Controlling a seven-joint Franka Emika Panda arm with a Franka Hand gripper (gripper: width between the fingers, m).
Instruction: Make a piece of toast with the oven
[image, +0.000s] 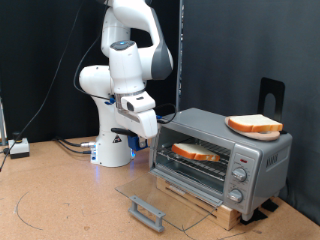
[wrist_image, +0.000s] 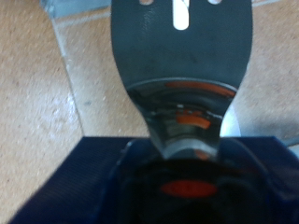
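We see the tool (image: 148, 135) hanging at the open mouth of the oven (image: 222, 155), just outside the cavity on the side away from the knobs. It carries what looks like a flat metal spatula blade (wrist_image: 182, 84), which fills most of the wrist view; whether the fingers are clenched on its shank we cannot tell, since the fingers themselves are hidden.

The piece of toast (image: 196, 152) lies on the wire rack inside the oven, just beyond the tool's tip and roughly level with it. A second slice (image: 254, 125) rests on the oven roof, above and well beyond the tool. The glass door (image: 160, 195) is folded down flat below the tool, its grey handle (image: 146, 211) farthest out over the surface (image: 60, 200).

We judge the slice light, soft and easily crushed or torn, with a firmer crust. Pinching its face would dent it, so support from underneath along its broad side suits it best. The rack's wires may snag a thin edge, and a dry slice could slide off smooth metal.
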